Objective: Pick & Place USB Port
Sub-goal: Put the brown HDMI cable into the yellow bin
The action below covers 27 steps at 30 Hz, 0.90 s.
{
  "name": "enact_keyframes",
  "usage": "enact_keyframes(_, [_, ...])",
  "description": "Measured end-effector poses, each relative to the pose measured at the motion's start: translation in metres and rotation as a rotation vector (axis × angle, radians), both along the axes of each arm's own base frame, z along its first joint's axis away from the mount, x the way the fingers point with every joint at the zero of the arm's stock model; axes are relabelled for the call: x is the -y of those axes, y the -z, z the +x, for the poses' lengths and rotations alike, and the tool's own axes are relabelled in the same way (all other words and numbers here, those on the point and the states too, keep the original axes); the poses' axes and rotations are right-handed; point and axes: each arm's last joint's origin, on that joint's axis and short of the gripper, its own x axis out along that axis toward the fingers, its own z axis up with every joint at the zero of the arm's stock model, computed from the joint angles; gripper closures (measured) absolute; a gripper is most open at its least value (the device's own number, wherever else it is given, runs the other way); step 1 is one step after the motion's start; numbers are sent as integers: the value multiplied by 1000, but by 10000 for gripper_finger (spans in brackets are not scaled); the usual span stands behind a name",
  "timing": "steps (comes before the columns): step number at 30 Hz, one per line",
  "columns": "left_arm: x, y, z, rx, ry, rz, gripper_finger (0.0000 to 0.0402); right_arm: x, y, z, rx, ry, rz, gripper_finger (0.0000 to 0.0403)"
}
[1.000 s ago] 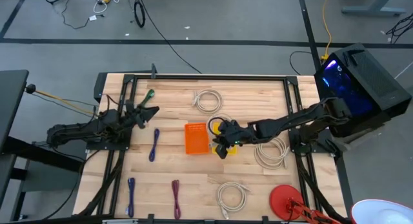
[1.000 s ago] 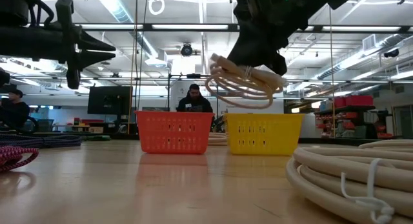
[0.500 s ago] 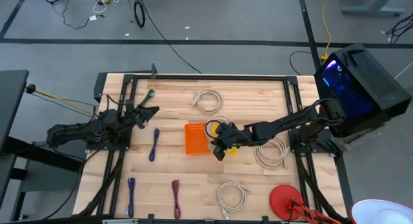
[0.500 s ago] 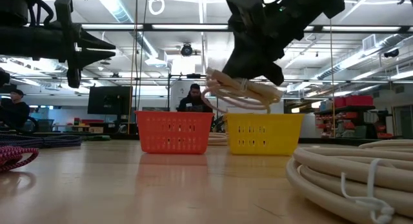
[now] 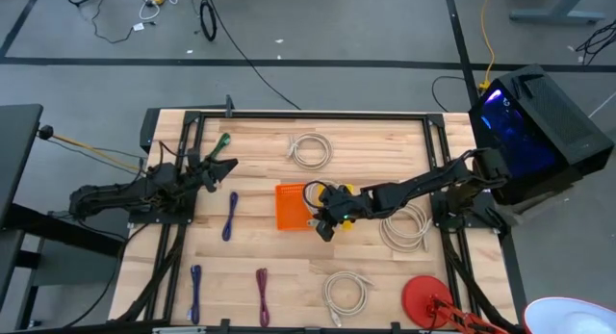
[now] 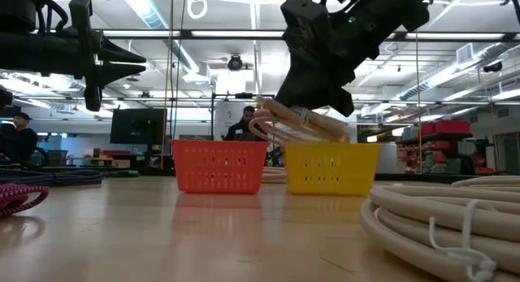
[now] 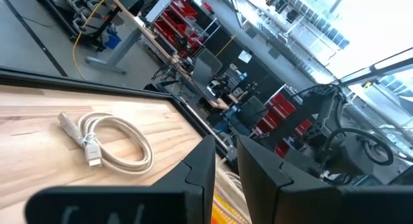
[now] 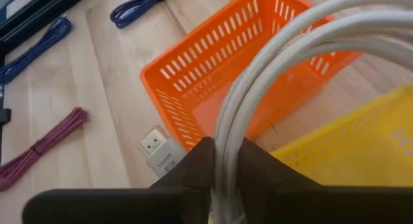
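My right gripper [image 5: 325,217] is starting to open around a coiled white cable [image 6: 296,123] and hangs over the gap between the orange basket [image 5: 293,207] and the yellow basket [image 6: 333,168]. In the right wrist view, the orange basket [image 8: 239,75] and the yellow basket [image 8: 352,162] lie below the coil, and a grey connector plug [image 8: 158,154] shows next to the orange basket. My left gripper [image 5: 219,166] waits in the air over the table's left part, its fingers a little apart, holding nothing. My right gripper has several strands of the white coil [image 8: 226,146] between its two fingers, which come from above and slant down. The coil is lifted clear and hangs below the fingers [image 6: 317,79], tilted, just above the yellow basket's rim.
White cable coils lie at the far side [image 5: 310,149], the right [image 5: 404,226] and the near edge [image 5: 345,294]. A purple cable [image 5: 229,217], a blue one [image 5: 195,286], a magenta one [image 5: 263,291] and a green one [image 5: 223,141] lie on the left half. A red disc [image 5: 423,300] sits near right.
My right gripper has moved down and a little toward the table's left edge, and is starting to open around the coil. The coil has sunk with it, from well above the baskets to just over their rims.
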Motion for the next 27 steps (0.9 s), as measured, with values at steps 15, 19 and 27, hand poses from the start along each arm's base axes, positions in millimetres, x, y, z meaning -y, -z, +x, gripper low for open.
enact_keyframes(15, [0,0,0,0,0,-2,333,0,0,0,-7,-9,-2,339])
enact_keyframes(19, [0,0,0,0,0,-2,333,0,0,0,-8,-17,-12,333])
enact_keyframes(27, [0,0,0,1,1,-4,333,4,0,0,-10,-10,-16,311])
